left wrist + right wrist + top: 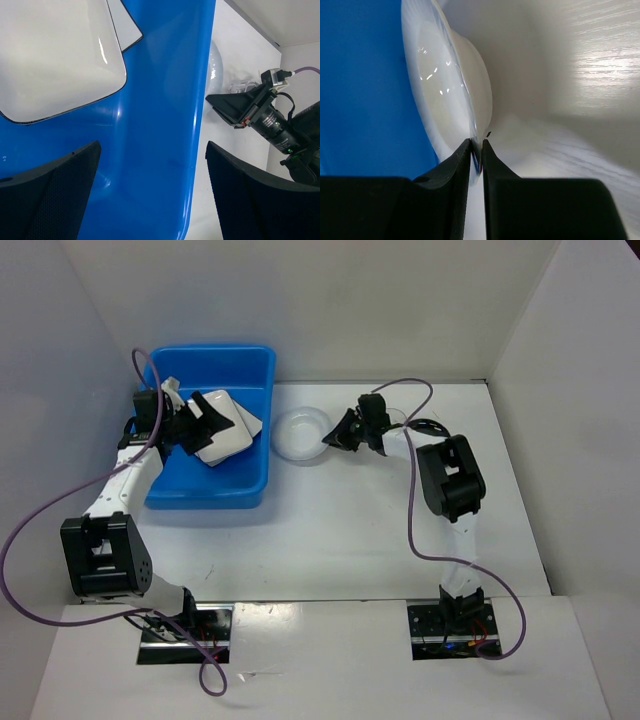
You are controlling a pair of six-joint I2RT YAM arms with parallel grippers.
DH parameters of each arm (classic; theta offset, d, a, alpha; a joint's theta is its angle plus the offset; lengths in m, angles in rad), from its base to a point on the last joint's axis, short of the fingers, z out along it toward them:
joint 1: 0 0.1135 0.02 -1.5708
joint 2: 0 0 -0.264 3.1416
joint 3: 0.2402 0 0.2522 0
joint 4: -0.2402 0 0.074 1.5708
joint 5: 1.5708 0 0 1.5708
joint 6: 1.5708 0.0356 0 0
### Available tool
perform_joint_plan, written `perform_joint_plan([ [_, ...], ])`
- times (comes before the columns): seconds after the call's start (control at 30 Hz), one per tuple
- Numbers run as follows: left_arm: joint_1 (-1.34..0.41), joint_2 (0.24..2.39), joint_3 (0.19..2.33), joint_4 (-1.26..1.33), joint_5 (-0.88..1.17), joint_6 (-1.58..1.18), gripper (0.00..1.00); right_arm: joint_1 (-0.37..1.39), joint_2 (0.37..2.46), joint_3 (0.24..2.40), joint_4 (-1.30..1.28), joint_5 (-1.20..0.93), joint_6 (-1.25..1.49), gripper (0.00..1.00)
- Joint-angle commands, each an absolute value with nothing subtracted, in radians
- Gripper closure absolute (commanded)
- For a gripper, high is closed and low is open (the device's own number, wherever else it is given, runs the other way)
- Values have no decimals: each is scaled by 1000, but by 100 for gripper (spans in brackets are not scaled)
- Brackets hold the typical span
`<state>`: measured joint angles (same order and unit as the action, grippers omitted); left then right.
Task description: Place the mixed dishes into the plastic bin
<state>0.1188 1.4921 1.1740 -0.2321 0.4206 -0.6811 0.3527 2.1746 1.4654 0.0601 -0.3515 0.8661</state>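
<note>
The blue plastic bin (210, 492) stands at the back left. In it lie the large squarish white plate (222, 443) and, partly under it, the smaller white tray (247, 418). My left gripper (207, 423) hangs open and empty over the bin. In the left wrist view its jaws (150, 150) straddle the bin's right wall (165, 125), with the plate (55, 60) and tray (126, 25) beyond. My right gripper (333, 437) is shut on the rim of the round white dish (298, 435), just right of the bin. The right wrist view shows the fingers (476, 142) pinching that rim (445, 75). The black bowl and clear cup do not show clearly.
White walls close in the table (330, 530) on the left, back and right. The right arm's elbow (450, 480) stands over the right half. The left arm's purple cable (30, 530) loops past the left edge. The bin's blue wall (360, 75) sits close to the left of the dish.
</note>
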Motion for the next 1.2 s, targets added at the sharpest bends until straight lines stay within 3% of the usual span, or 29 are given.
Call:
perform_joint_plan([
  [0.0, 115, 1453, 1170, -218, 419, -661, 7, 373, 2067, 1468, 61, -287, 812, 100],
  [0.23, 115, 1453, 1170, -206, 443, -661, 6, 373, 1928, 1448, 18, -261, 788, 100],
  [0.5, 92, 1453, 1192, -63, 653, -670, 6, 353, 1799, 1417, -9, -262, 788, 100],
  [0.83, 44, 1522, 1284, 93, 736, -733, 5, 324, 1588, 1419, -97, -244, 769, 100],
  [1.0, 22, 1589, 1293, 192, 810, -785, 4, 324, 1534, 1440, -126, -348, 769, 100],
  [1.07, 12, 1598, 1293, 201, 810, -795, 14, 324, 1509, 1440, -126, -379, 791, 100],
  [1.17, -8, 1598, 1264, 222, 810, -781, 16, 324, 1479, 1440, -117, -425, 802, 100],
])
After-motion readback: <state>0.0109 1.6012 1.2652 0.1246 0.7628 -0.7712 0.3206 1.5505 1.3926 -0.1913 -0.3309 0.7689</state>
